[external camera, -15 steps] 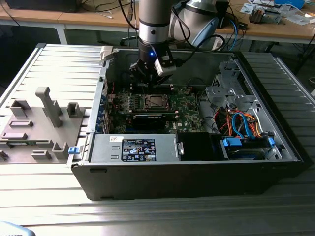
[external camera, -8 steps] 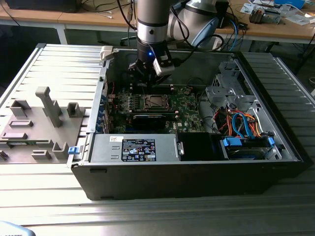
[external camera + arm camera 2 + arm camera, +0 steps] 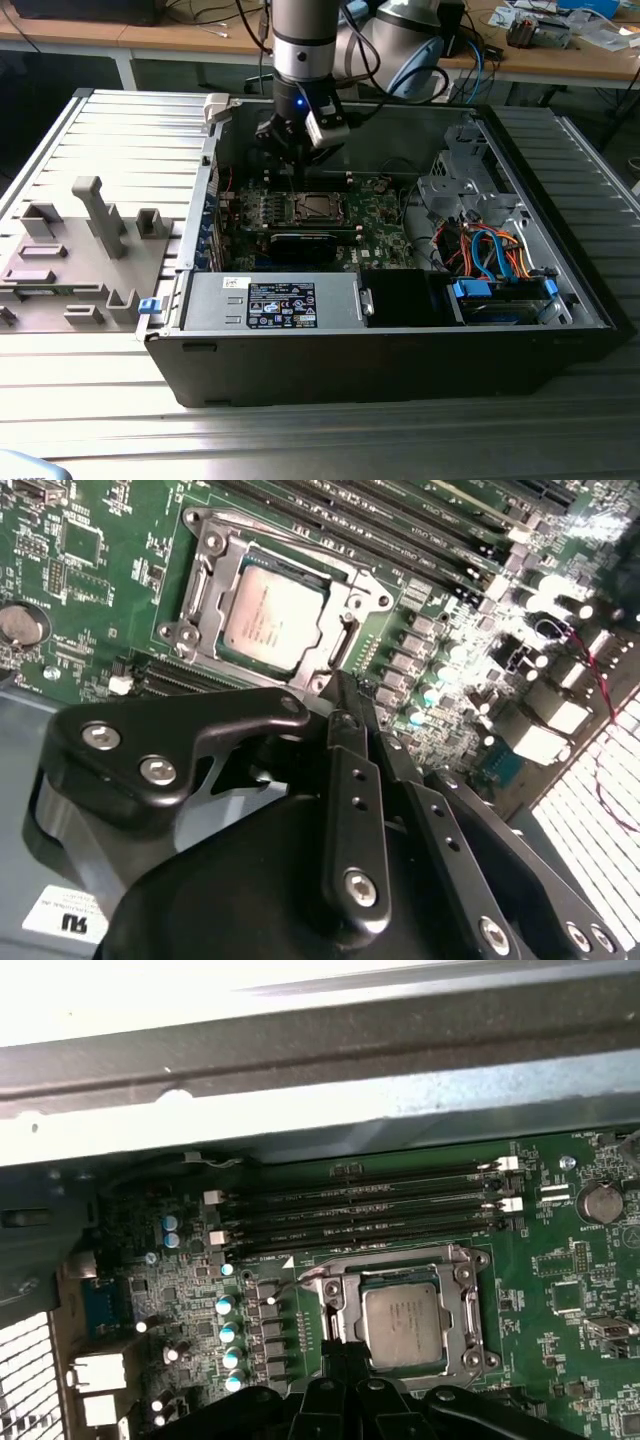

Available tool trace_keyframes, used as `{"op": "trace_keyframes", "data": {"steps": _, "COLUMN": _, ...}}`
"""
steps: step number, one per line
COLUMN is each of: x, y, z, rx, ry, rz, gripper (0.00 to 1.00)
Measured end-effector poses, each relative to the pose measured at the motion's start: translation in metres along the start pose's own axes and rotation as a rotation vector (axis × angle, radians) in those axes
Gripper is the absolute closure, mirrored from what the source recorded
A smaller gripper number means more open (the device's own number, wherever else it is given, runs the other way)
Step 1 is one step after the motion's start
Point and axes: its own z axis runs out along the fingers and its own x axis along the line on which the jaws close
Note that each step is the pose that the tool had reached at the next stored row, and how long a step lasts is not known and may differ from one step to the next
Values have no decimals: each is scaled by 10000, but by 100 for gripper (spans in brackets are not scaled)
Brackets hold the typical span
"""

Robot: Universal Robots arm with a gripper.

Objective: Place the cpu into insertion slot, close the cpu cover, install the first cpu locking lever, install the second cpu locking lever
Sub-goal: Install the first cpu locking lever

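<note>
The cpu (image 3: 272, 617), a square chip with a dull silver top, lies in the insertion slot (image 3: 190, 635) on the green motherboard (image 3: 375, 225). In the first wrist view the cpu (image 3: 402, 1325) sits the same way. The silvery cpu cover (image 3: 215, 575) lies flat around the chip, which shows through its window. My gripper (image 3: 340, 685) is shut with nothing between its black fingers. Its tips rest at the socket's edge, beside one corner of the cover (image 3: 470, 1310). In the exterior view the gripper (image 3: 293, 165) hangs just behind the socket.
Long memory slots (image 3: 370, 1210) run beside the socket. A black card (image 3: 300, 243) and the power supply (image 3: 270, 300) lie in front of it. Coloured cables (image 3: 490, 250) fill the case's right. A grey fixture plate (image 3: 70, 250) sits outside on the exterior view's left.
</note>
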Motion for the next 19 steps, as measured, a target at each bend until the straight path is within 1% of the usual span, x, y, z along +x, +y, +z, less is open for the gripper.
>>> {"op": "trace_keyframes", "data": {"steps": 1, "x": 7, "y": 1, "z": -15, "rx": -1, "ry": -4, "rz": 0, "gripper": 89}}
{"op": "trace_keyframes", "data": {"steps": 3, "x": 38, "y": 0, "z": -23, "rx": -14, "ry": -6, "rz": 0, "gripper": 89}}
{"op": "trace_keyframes", "data": {"steps": 6, "x": 68, "y": -3, "z": -23, "rx": -29, "ry": -6, "rz": 0, "gripper": 89}}
{"op": "trace_keyframes", "data": {"steps": 10, "x": 86, "y": -5, "z": -24, "rx": -37, "ry": -6, "rz": 0, "gripper": 89}}
{"op": "trace_keyframes", "data": {"steps": 14, "x": 112, "y": -8, "z": -25, "rx": -62, "ry": -3, "rz": 0, "gripper": 89}}
{"op": "trace_keyframes", "data": {"steps": 19, "x": 168, "y": -14, "z": -25, "rx": -68, "ry": -2, "rz": 1, "gripper": 89}}
